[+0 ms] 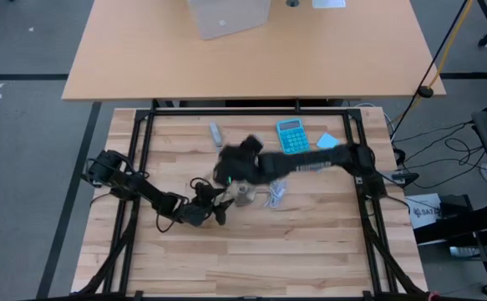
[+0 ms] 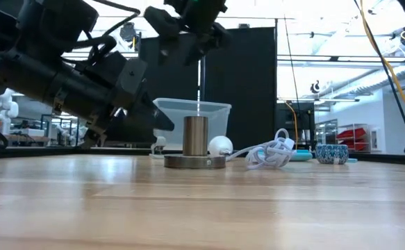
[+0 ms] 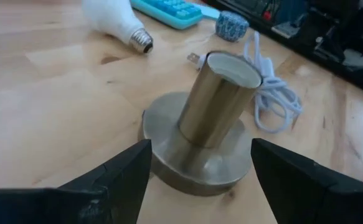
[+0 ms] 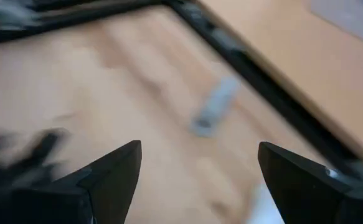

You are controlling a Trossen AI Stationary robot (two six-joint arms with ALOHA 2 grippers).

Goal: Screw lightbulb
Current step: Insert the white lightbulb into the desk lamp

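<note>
The lightbulb (image 3: 116, 18) is white with a silvery screw end and lies on its side on the wooden table, just beyond the socket; the low view shows its head (image 2: 220, 146). The socket, a brass tube (image 3: 221, 99) on a round grey metal base (image 1: 243, 195), stands upright at mid-table. My left gripper (image 3: 200, 146) is open and low on the near left side of the socket, one finger on either side of the base and apart from it. My right gripper (image 1: 226, 163) is open and empty, raised above the socket.
A white coiled cable (image 1: 275, 194) lies right of the socket. At the far side are a teal calculator (image 1: 291, 136), a small grey bar (image 1: 215, 132), a blue sheet (image 1: 327, 140) and a patterned roll (image 3: 232, 25). Black frame rails (image 1: 143, 142) border the table.
</note>
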